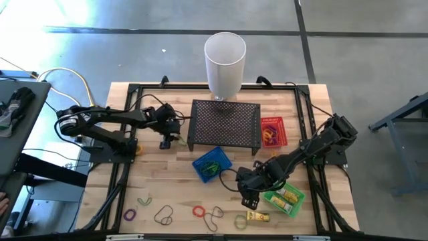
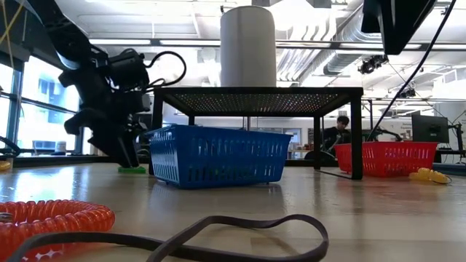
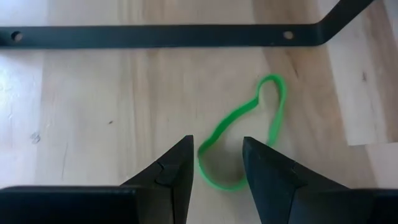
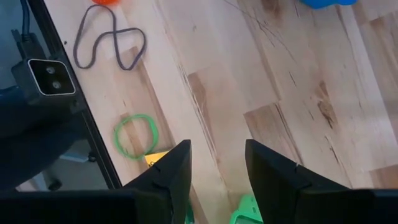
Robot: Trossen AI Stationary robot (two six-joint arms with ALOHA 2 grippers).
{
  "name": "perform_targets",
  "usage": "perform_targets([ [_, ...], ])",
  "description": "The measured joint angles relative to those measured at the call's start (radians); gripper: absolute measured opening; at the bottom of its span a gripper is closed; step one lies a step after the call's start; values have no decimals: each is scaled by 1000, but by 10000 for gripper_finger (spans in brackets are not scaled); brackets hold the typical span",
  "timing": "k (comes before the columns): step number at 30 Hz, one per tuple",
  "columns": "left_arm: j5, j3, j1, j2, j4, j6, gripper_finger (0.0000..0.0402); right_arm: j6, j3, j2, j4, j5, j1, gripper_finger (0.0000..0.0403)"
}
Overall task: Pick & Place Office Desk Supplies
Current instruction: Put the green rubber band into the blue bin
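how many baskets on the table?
3: blue basket in front of the mesh stand, red basket at its right side, green basket near the right gripper.

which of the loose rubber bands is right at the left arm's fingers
The bright green rubber band lying left of the black mesh stand, its lower loop between the left gripper's open fingers. The other loose bands lie along the table's near edge, far from that arm.

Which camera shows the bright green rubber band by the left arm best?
The left wrist view: the green rubber band lies whole on the wood, just ahead of the left tool. The high view shows only a speck, the low view a green sliver, and the right wrist view misses it.
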Motion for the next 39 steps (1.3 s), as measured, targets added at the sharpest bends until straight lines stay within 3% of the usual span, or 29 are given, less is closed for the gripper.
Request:
perform_targets([
  [5,-83,0,3,4,-2,-1,131,-19,-1,0,-1,6,-9,139],
  [23,-59,5,2,72,-36,100,129,-47,-2,0,-1,8,-28,139],
  [32,-28,3,2,73,-45,97,66,-48,-2,0,-1,5,-28,139],
  [39,14,1,3,74,-46,71,58,-53,-2,0,-1,2,-28,139],
])
